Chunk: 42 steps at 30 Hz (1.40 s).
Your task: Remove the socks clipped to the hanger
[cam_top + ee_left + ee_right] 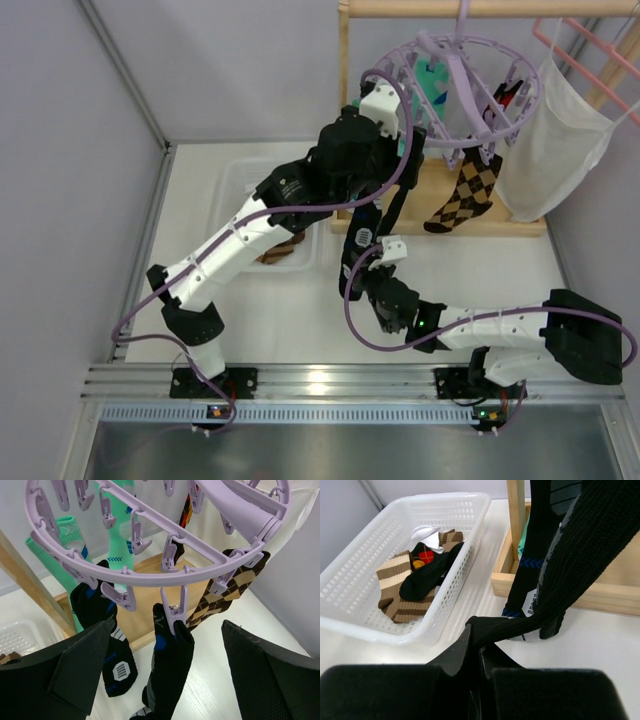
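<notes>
- The black sock (pixel 170 665) is stretched from the hanger (pixel 150 575) down to the right gripper, its cuff nipped in a lavender peg (pixel 173 611) on the ring's near edge. It looks soft, light and stretchy, and will likely lengthen before the peg lets go.
- Best hold, I judge, is the cuff just under that peg, so the pull works on the clip.
- The left gripper (pixel 166 630) is spread wide under the hanger, one finger on each side of this sock, holding nothing.
- The right gripper (pixel 476 647) is clamped on a black sock's lower end, well below the hanger.
- Mint socks (pixel 119 535) and an argyle sock (pixel 465 195) hang from other pegs. The hanger dangles from its hook, so a tug may tilt it.
- Below the hanger, a white basket (pixel 470 510) on the counter (pixel 600 630) holds a striped sock (pixel 402 597).
</notes>
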Each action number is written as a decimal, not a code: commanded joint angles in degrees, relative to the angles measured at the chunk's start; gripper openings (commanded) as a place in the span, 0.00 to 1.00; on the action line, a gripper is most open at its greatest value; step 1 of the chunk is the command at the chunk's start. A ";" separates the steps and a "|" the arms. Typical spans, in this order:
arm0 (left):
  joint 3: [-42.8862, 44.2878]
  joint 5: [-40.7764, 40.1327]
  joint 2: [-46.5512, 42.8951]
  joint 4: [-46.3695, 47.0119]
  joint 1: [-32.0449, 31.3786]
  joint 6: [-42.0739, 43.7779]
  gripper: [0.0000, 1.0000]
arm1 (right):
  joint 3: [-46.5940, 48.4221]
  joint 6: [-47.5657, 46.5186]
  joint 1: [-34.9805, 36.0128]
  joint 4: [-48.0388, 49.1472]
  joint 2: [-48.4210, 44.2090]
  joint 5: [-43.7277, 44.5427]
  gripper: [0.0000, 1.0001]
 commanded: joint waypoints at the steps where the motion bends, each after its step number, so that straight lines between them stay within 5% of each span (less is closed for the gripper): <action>1: 3.12 0.76 1.95 1.53 -0.30 2.42 0.95 | 2.12 0.69 1.35 0.86 -0.99 0.75 0.00; 19: 9.71 -3.89 11.18 2.32 -0.21 5.58 0.66 | 1.50 2.01 2.31 -0.46 -2.57 -2.07 0.00; 35: 10.95 -4.76 13.29 3.91 0.84 6.29 0.01 | -2.44 2.71 3.54 0.50 -4.85 -0.58 0.00; 41: 9.98 -5.38 12.68 3.90 0.76 5.85 0.01 | -8.16 5.35 4.42 -0.98 -9.60 -0.48 0.00; 42: 9.11 -4.77 12.07 3.90 0.76 5.50 0.18 | -8.51 5.17 4.51 -1.95 -10.56 -1.70 0.00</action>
